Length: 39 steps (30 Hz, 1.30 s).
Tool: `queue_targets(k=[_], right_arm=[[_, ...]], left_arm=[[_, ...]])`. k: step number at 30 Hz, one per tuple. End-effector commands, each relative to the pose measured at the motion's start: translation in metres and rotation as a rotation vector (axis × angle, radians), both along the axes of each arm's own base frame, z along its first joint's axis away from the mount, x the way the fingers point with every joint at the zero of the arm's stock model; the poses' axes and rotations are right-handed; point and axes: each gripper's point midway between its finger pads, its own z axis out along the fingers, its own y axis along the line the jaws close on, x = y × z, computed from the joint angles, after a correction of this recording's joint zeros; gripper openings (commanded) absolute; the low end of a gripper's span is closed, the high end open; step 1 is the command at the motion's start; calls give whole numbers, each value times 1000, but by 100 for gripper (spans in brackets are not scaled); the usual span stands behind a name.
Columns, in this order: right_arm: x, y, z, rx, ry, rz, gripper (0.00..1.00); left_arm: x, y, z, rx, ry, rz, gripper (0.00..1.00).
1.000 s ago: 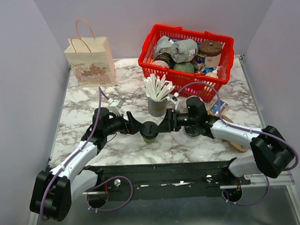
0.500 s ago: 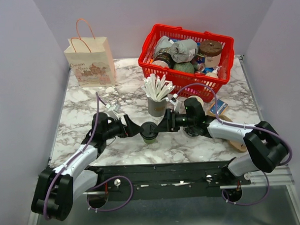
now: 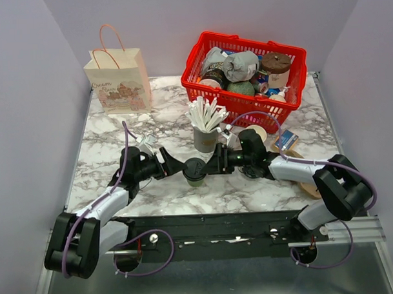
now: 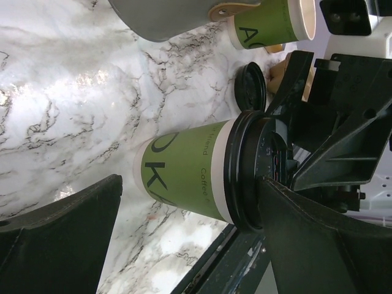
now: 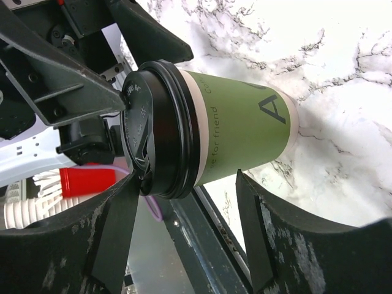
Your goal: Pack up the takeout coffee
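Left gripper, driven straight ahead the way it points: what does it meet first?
The takeout coffee, directly ahead, about level with the left gripper's open fingertips. The right gripper sits just behind it.

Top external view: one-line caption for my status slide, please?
Left gripper and right gripper, both open, flank the lidded takeout coffee near the grey stick cup.

Fixed camera high above marbled white tabletop point(image 3: 118, 130), looking down, wrist cameras close, opposed, sharing black-lidded green paper cup point(image 3: 195, 171)
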Motion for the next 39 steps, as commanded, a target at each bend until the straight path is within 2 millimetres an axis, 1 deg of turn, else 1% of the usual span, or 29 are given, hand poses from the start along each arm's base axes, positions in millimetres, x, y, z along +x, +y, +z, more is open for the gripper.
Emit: queue_targets(k=[1, 5, 9, 13, 16, 17, 19, 20, 22, 23, 25, 27, 28, 29, 31, 32, 35, 39], right_arm=[[3, -8, -27, -81, 41, -60, 70], [2, -8, -28, -78, 42, -60, 70], [5, -7, -28, -75, 34, -60, 70], [4, -7, -30, -76, 46, -64, 70], [4, -7, -33, -83, 54, -64, 70], [5, -7, -34, -84, 55, -66, 70], [5, -7, -34, -83, 59, -69, 70], [5, -6, -33, -81, 57, -67, 70], [6, -5, -33, -79, 57, -66, 70], [7, -5, -33, -79, 55, -65, 70], [8, -5, -33, -79, 53, -64, 70], [9, -3, -30, -72, 44, -59, 70], [10, -3, -28, -68, 30, -53, 70], [11, -2, -26, -64, 20, -45, 70], [12, -1, -20, -56, -11, -30, 70], [12, 0, -18, -52, -20, -22, 70], [12, 0, -15, -53, -33, -11, 69], [10, -1, -13, -50, -39, -5, 69]], left_arm=[[-7, 12, -38, 33, 161, 80, 96], [-9, 14, -51, 29, 232, 99, 96], [-9, 15, -60, 35, 272, 111, 95], [-14, 20, -74, 59, 339, 135, 94], [-19, 24, -86, 85, 394, 157, 94], [-23, 28, -95, 104, 441, 177, 94], [-27, 34, -105, 127, 484, 202, 93], [-34, 38, -114, 150, 533, 214, 93], [-35, 39, -118, 154, 542, 211, 93], [-32, 36, -118, 142, 538, 208, 93], [-30, 31, -113, 105, 537, 193, 93], [-16, 23, -95, 54, 440, 152, 93], [-12, 15, -80, 8, 400, 103, 93], [-5, 10, -66, -24, 346, 86, 94], [0, 2, -44, -87, 289, 41, 95], [5, -2, -29, -125, 242, 33, 95], [7, -7, -7, -165, 168, -11, 96], [11, -12, 12, -203, 94, -56, 97]])
